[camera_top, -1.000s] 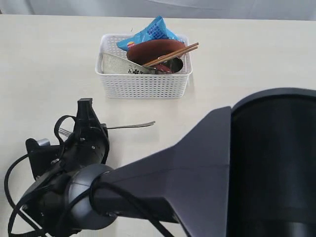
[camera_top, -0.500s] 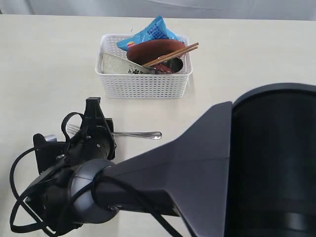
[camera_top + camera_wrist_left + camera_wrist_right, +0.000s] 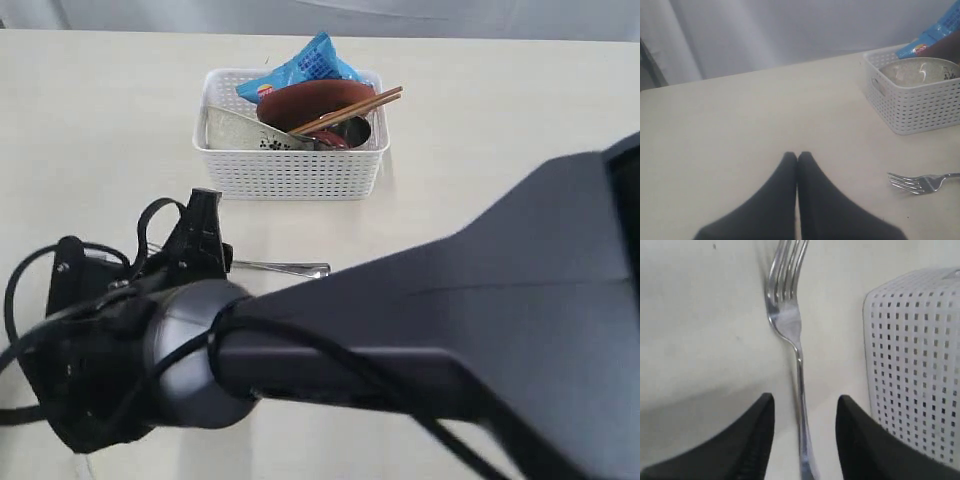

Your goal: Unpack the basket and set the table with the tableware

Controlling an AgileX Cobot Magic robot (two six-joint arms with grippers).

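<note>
Right tool (image 3: 805,400): fingers spread apart, one on each side of the fork (image 3: 785,320) handle, and we don't see them pinching it.
Left tool (image 3: 797,159): fingers pressed together with nothing between them, pointing out over the counter (image 3: 740,120), fork off to one side.
Fork: lying flat on the counter, near the basket (image 3: 290,175) but not touching; in the exterior view its tines are hidden behind the arm (image 3: 420,330).
Basket: sits on the counter toward the far side, packed with stuff.
Bowl (image 3: 235,128): tipped on its side at the basket's left end, exterior view.
Plate (image 3: 312,98): reddish-brown, leaning up beside the bowl, mid-basket.
Chopsticks (image 3: 350,107): laid across the plate, ends poking out over the right rim.
Chip bag (image 3: 305,65): blue, sticking up at the back of the basket.
Arm: dark and so close to the exterior camera it fills the near half for us; we can't tell which tool is which from there.
</note>
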